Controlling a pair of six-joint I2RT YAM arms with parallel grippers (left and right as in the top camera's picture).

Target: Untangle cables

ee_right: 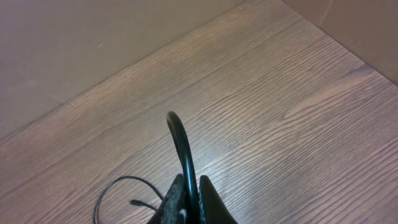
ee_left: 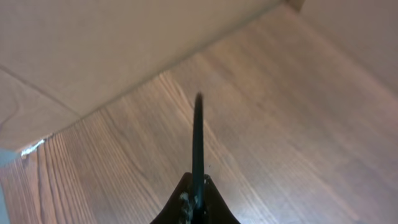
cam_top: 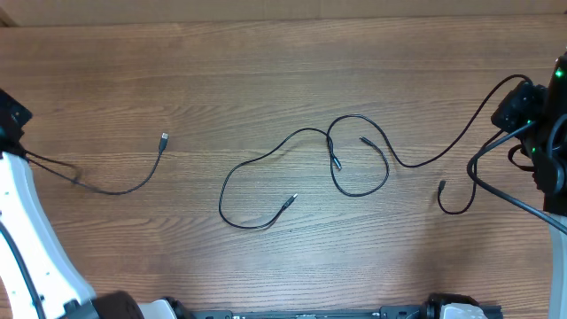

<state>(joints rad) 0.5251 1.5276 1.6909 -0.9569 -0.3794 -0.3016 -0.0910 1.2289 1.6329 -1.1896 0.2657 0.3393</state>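
Several thin black cables lie on the wooden table. One cable (cam_top: 133, 183) runs from my left gripper (cam_top: 13, 124) at the far left to a silver-tipped plug (cam_top: 164, 139). A second cable (cam_top: 257, 159) loops across the middle and crosses a third cable (cam_top: 425, 161), which leads up to my right gripper (cam_top: 514, 105). A hooked plug end (cam_top: 442, 186) lies below it. In the left wrist view the fingers (ee_left: 198, 194) are shut on a cable (ee_left: 198, 137). In the right wrist view the fingers (ee_right: 188, 193) are shut on a cable (ee_right: 180, 143).
A light wall (ee_left: 93, 50) borders the table behind the left gripper. A cable loop with a plug end (ee_right: 134, 202) lies left of the right fingers. Thicker black arm wires (cam_top: 505, 190) hang at the right edge.
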